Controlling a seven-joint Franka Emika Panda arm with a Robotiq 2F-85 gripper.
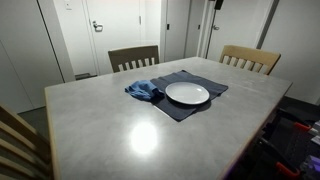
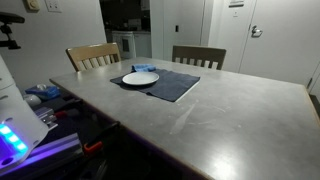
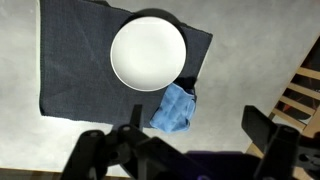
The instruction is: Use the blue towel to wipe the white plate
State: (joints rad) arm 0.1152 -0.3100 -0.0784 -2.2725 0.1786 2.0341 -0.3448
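Step in hand: approach, before pickup. The gripper (image 3: 190,135) hangs above the table (image 3: 20,140), jaws spread wide and empty. The blue towel (image 3: 175,110) lies bunched almost straight beneath the gap, against the near rim of the white plate (image 3: 148,52), which sits farther ahead (both rest on a dark placemat (image 3: 70,80)). Next move: descend onto the towel and close on its folds.

The round, glossy white plate (image 3: 148,50) lies flat on a dark placemat (image 3: 70,70). The small blue towel (image 3: 175,110) sits bunched just beside its rim, overlapping the mat's edge.
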